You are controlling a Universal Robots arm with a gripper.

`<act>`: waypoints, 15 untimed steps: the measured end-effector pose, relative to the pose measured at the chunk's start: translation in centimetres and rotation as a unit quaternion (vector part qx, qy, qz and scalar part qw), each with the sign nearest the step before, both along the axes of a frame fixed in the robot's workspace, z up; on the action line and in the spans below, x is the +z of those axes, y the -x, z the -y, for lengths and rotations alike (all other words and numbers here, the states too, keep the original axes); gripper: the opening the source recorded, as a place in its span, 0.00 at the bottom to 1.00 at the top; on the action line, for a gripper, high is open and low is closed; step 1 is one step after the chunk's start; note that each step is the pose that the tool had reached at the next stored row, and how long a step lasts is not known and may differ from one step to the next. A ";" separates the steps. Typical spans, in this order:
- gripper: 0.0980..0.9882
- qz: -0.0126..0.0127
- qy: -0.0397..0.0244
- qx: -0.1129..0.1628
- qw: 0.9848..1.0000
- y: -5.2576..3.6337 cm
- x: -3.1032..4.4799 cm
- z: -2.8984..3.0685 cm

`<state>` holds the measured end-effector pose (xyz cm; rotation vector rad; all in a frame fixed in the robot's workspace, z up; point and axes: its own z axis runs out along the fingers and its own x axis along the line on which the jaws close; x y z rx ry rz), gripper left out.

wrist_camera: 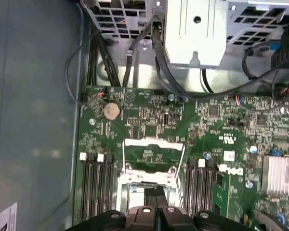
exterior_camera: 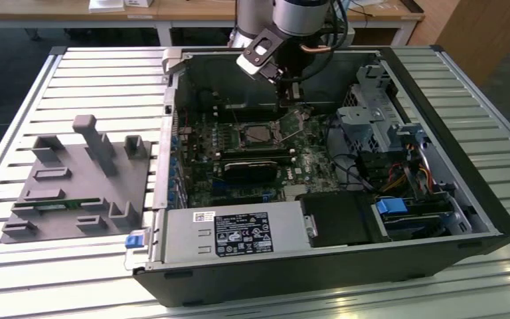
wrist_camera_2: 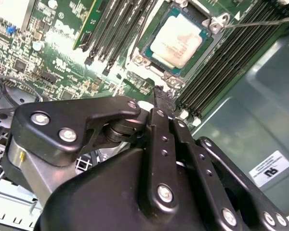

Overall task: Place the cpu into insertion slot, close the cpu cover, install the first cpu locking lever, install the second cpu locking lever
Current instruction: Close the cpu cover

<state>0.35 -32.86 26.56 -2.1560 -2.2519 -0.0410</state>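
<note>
claw pressed together, poised just beside insertion slot | cpu flat in that slot, silver top bare | cpu cover raised off chip, board showing through its cut-out | open computer case on slatted worktop

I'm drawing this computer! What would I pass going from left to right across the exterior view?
grey plastic holder → cpu → metal drive cage
</note>
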 end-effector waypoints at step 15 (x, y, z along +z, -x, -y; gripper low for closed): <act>0.01 0.000 0.000 0.000 1.000 -1.13 -0.45 -0.01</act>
